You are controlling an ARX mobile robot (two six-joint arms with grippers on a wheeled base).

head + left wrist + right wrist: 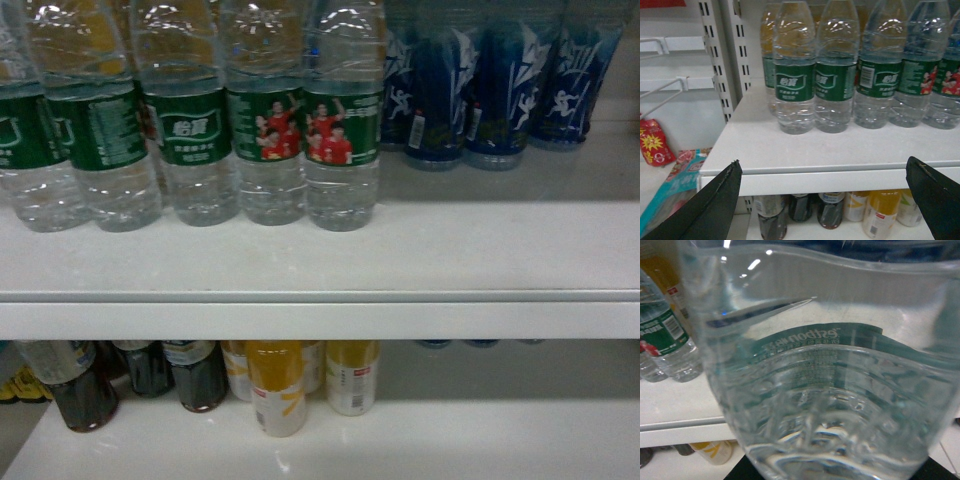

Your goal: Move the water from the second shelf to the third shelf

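A clear ribbed water bottle [825, 390] with a green label fills the right wrist view, pressed close to the camera. My right gripper holds it, with only black finger parts [737, 476] showing at the bottom corners. It hangs in front of the white shelf edge [680, 427]. A row of the same water bottles [265, 120] stands on the upper white shelf [320, 265]. My left gripper [823, 167] is open and holds nothing, facing that shelf's front edge below the bottles [795, 75]. Neither gripper shows in the head view.
Blue-labelled bottles [500, 90] stand to the right of the water row. On the lower shelf [450, 440] are dark drink bottles [195, 375] and yellow ones [277, 385]. A slotted shelf upright [722, 60] and snack packets [655, 142] are on the left.
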